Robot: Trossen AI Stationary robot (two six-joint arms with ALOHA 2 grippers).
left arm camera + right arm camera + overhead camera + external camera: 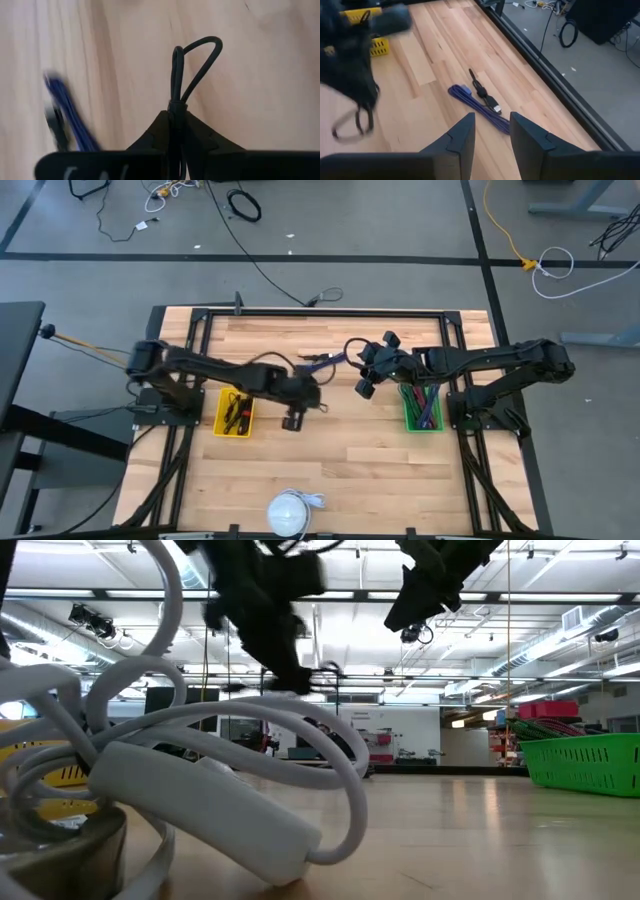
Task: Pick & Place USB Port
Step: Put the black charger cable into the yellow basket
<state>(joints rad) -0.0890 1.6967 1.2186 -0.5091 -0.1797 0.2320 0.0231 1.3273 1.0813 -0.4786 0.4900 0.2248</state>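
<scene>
High view, at mid-task: the wooden surface [330, 450] spreads beneath my two arms, a yellow bin [234, 414] at my left and a green bin [421, 408] at my right. My left pincer [176, 120] is clamped on a looped black cable [192, 70] above the middle of the surface. My right pincer [491, 131], fingers apart and empty, hovers above a blue cable [477, 106] and a black USB cable [484, 95] lying together near the far edge. The risk I judge: the dangling loop may snag on the yellow bin's rim, or my right pincer may pinch both tangled cables at once.
</scene>
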